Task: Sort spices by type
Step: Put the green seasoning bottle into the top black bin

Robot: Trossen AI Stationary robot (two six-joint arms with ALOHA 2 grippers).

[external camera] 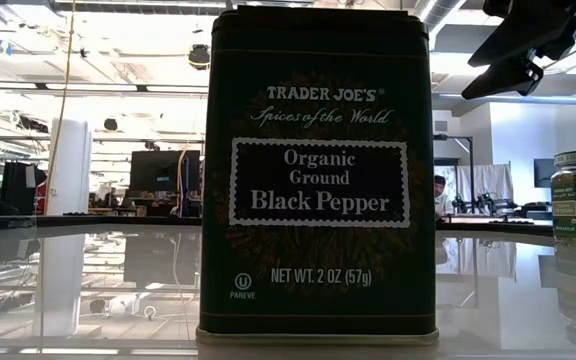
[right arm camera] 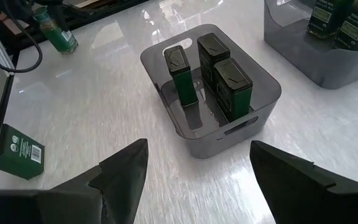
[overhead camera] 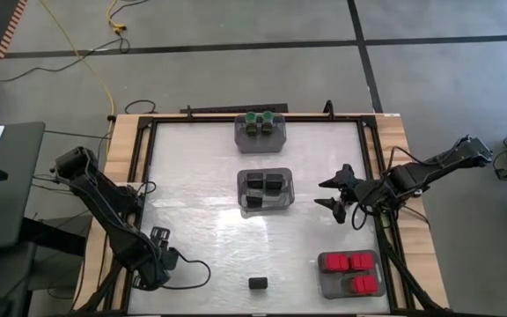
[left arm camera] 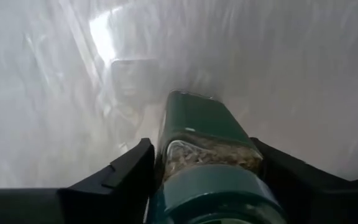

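Your left gripper, at 8 o'clock, is clamped on a green-capped spice jar. Carry it to the green-cap bin at 12 o'clock. Your right gripper waits, fingers spread, holding nothing, at 3 o'clock.

Bright overhead light glares off the glossy table, and the left wrist view is hazy, washed-out, blurred.
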